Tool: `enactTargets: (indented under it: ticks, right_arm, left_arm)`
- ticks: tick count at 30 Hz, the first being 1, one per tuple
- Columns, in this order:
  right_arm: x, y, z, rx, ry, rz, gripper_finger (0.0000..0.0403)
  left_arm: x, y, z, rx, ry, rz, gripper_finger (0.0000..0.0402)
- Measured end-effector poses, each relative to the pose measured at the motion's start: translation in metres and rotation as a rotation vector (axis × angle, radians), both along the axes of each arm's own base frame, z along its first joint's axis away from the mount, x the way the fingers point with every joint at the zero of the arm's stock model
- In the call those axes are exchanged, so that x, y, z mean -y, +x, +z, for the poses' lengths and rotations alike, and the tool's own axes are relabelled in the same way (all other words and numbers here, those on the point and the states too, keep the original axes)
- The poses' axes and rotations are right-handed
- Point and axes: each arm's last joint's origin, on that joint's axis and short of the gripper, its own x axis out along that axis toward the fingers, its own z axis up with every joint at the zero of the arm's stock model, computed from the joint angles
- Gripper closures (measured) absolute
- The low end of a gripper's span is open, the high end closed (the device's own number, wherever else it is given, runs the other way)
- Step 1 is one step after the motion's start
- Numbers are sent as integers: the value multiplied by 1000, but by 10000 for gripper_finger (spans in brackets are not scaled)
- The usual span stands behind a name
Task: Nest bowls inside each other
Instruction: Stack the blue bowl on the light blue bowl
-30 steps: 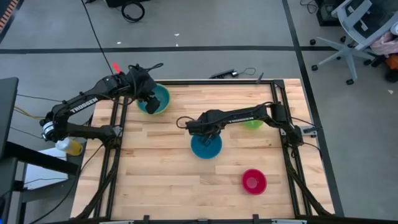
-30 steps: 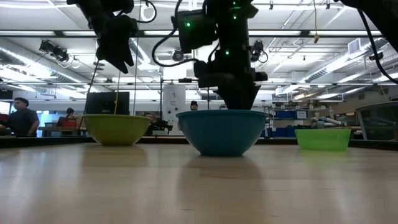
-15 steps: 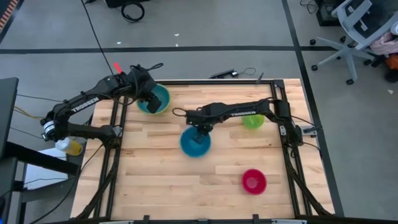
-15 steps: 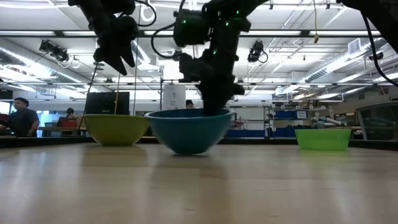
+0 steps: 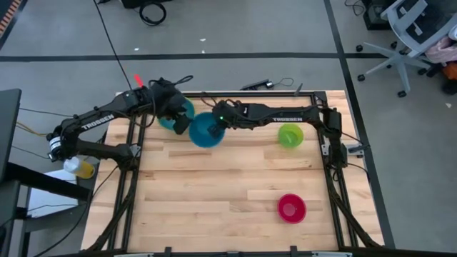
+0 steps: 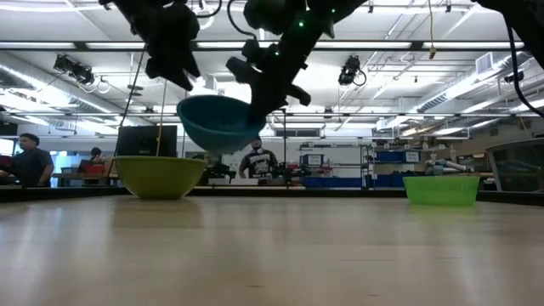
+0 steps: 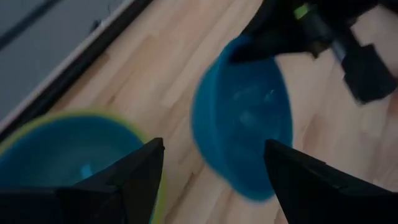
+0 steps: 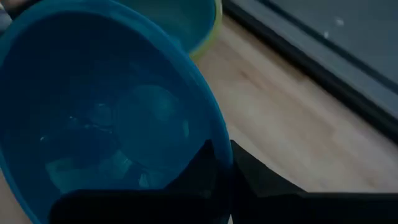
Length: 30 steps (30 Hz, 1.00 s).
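The teal blue bowl [image 5: 204, 131] hangs in the air at the table's far left, with my right gripper [image 8: 224, 165] shut on its rim. Just beyond it, the large yellow-green bowl [image 6: 160, 176] stands on the table with the light blue bowl [image 7: 59, 158] sitting inside it. My left gripper [image 7: 214, 180] hovers open above those two, next to the teal bowl, touching nothing. The small lime green bowl [image 5: 290, 135] stands upright at the far right. The red-pink bowl [image 5: 291, 208] stands near the right front. My right gripper pinches the teal bowl's rim [image 8: 217, 138] on its side toward the table's right, one finger inside the bowl and one outside. The fingers slant down from the right. The bowl is lifted clear of the table [image 6: 219, 123] and hangs tilted.
The wooden tabletop [image 5: 214, 200] lies bare through the middle and near left. A black frame [image 5: 335, 185] runs along the table's edges. In the low view a person [image 6: 25, 161] sits beyond the table, far left.
My right gripper has dragged the teal bowl leftward across the table. It then lifted it clear and carried it up and toward the far left, to beside the yellow-green bowl. The bowl has tipped from level to tilted.
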Motion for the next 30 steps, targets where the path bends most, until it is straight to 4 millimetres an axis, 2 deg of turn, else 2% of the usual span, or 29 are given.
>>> enactTargets:
  ticks: [4,13,16,21,22,27,30]
  right_arm:
    - [9,3,5,50,-38,23,380]
    - [17,5,12,91,-74,80,375]
    - [17,2,19,101,-86,108,372]
    - [24,-7,38,167,-39,150,330]
    - [27,-11,44,188,-28,162,314]
    - [43,-36,77,253,-25,143,227]
    - [47,-57,104,298,-60,110,183]
  left_arm:
    - [-4,9,-1,9,51,46,123]
    - [-15,25,-21,-95,48,113,133]
    - [-19,30,-28,-135,66,145,187]
    - [-31,31,-37,-180,64,176,365]
    - [-36,30,-38,-177,58,192,380]
    - [-62,8,-41,-235,60,388,388]
    - [-75,-17,-44,-337,26,506,388]
